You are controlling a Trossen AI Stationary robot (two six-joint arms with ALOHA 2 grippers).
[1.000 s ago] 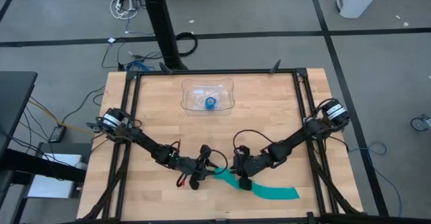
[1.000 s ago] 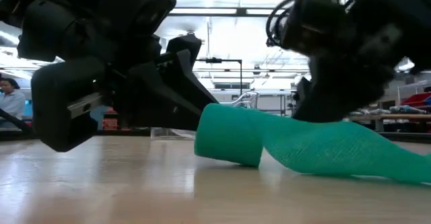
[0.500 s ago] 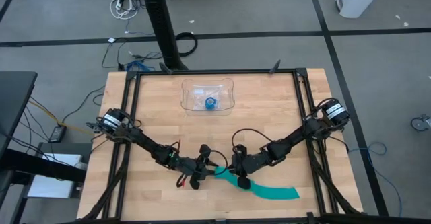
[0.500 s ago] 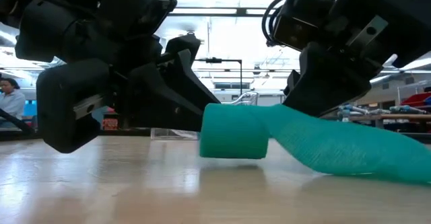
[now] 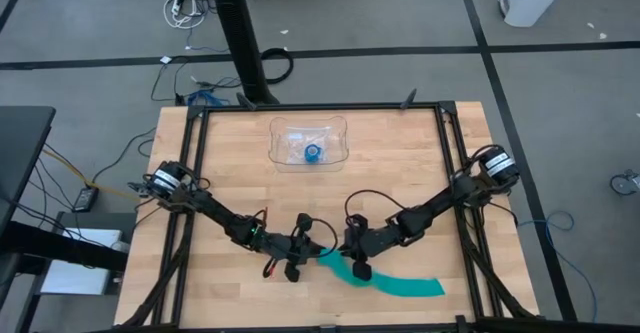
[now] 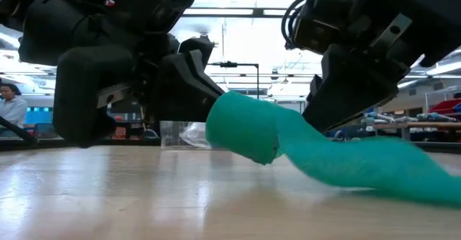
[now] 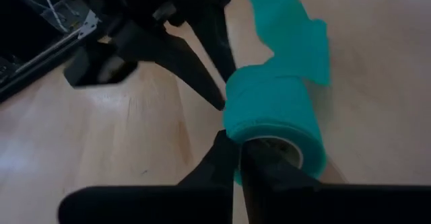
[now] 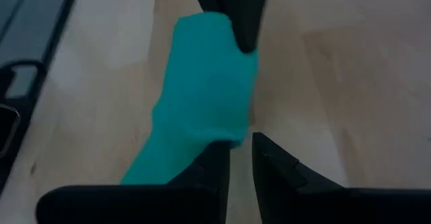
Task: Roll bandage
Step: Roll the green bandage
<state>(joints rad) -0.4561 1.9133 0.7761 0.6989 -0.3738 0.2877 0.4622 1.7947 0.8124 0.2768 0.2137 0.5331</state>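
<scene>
I see the bandage (image 6: 245, 128), part rolled, tilted just off the surface (image 6: 144, 197), its loose tail trailing flat. My left end effector (image 7: 237, 163) is pressed together against the roll's end; my right end effector (image 8: 239, 153), nearly closed, is by the strip beside the roll, not gripping it.

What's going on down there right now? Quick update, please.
Left gripper shut on the end of the bandage roll. Right gripper part open by the loose strip, not gripping it. Roll tilted off the table. Nothing blocking.
</scene>
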